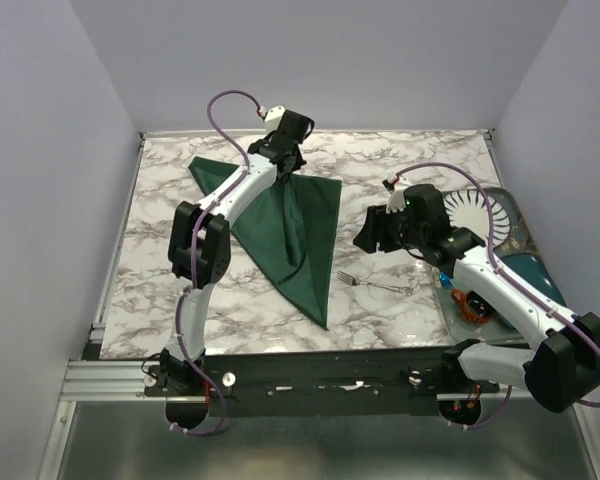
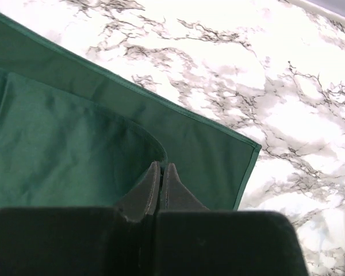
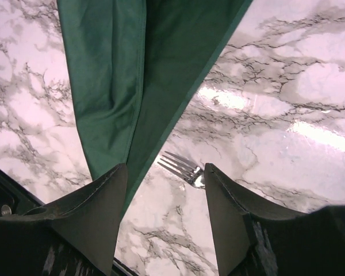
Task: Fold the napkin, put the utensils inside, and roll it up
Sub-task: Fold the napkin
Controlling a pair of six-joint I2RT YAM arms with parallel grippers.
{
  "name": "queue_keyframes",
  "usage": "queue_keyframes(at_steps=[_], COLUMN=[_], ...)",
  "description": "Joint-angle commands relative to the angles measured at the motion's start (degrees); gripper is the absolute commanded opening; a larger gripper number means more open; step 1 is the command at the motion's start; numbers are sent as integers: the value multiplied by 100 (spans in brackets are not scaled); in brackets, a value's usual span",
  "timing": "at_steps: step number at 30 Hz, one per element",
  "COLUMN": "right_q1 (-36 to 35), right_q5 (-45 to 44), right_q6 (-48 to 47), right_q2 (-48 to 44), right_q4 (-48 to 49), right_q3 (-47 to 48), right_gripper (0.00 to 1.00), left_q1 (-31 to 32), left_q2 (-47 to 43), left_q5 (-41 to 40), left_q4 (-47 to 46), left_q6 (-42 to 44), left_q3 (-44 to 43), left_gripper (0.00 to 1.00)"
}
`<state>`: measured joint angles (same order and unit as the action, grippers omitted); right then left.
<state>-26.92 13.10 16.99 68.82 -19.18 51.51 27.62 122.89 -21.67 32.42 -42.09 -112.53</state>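
Observation:
The dark green napkin (image 1: 280,225) lies on the marble table as a long, partly folded shape running from far left to near centre. My left gripper (image 1: 286,165) is over its far part, shut on a raised fold of the cloth; in the left wrist view its fingertips (image 2: 154,172) pinch the napkin (image 2: 75,144) together. The silver fork (image 1: 380,285) lies on the bare marble right of the napkin's near tip. My right gripper (image 1: 368,240) hovers open above the table beside the napkin. In the right wrist view the fork's tines (image 3: 181,167) show between the jaws of the right gripper (image 3: 164,171), next to the napkin (image 3: 115,75) edge.
A teal oval dish (image 1: 528,262) and a clear patterned tray (image 1: 480,208) sit at the table's right edge, partly under the right arm. An orange-and-black object (image 1: 470,303) lies near them. Grey walls enclose the table on three sides.

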Motion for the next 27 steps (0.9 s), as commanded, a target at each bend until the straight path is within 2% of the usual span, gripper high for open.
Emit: queue_keyframes(at_steps=[1,9,27], right_q1=[134,213,327], right_q5=[-45,43,193], right_q6=[-12,-29,6], right_q2=[-79,26,123], right_q4=[2,37,134], right_q3=[-88,-114,-185], right_gripper=[65,64,64], left_q1=[191,429,569], left_q2=[358,859,1501], left_q5=[172,268,594], left_q4=[-34,-140,-140], left_q6=[341,860,1044], left_q3=[-453,-1069,-1596], left_gripper=[0,0,0])
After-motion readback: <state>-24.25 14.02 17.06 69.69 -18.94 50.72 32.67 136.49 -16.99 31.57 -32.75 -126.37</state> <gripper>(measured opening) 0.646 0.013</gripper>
